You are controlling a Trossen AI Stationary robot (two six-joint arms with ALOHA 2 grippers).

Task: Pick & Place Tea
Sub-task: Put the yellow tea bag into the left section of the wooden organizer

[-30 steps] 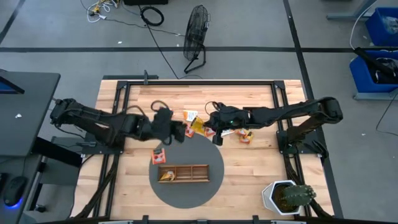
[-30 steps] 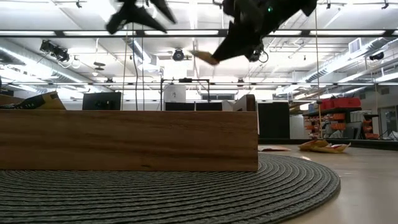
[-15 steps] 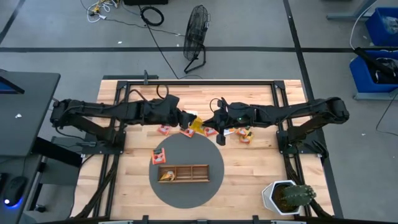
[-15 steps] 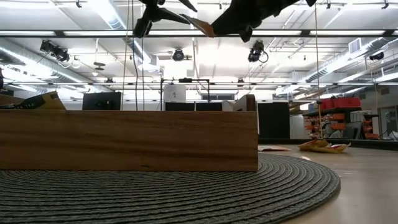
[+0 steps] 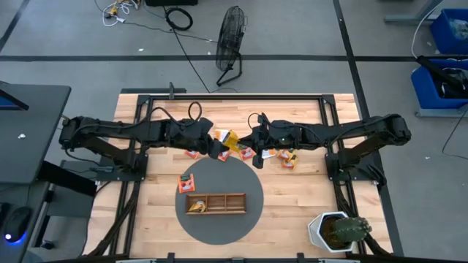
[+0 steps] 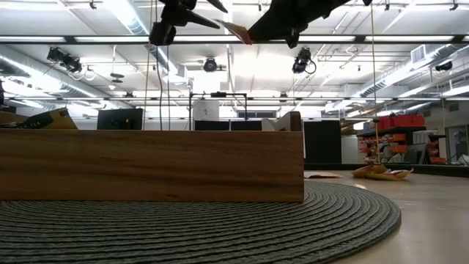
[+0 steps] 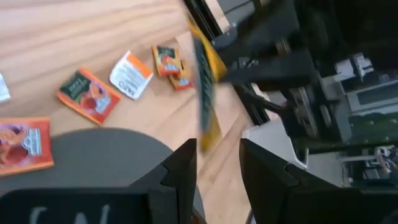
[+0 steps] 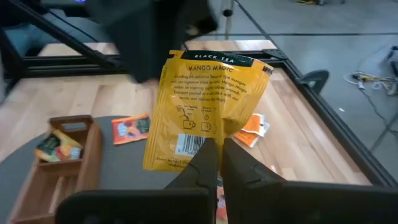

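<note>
A yellow tea sachet (image 8: 208, 112) (labelled black tea) hangs upright above the table; orange and red sachets (image 7: 87, 94) lie flat below.

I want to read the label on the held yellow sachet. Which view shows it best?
The right wrist view: the yellow sachet faces it, pinched by the right gripper. The left wrist view shows it edge-on, the high view tiny, the low view a sliver.

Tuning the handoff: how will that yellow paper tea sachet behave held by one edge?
The yellow paper tea sachet, pinched at its lower edge by the right tool, stands up without drooping, so probably stiffish and light. Its creased corner suggests it bends easily. The left tool looks open beside it.
</note>
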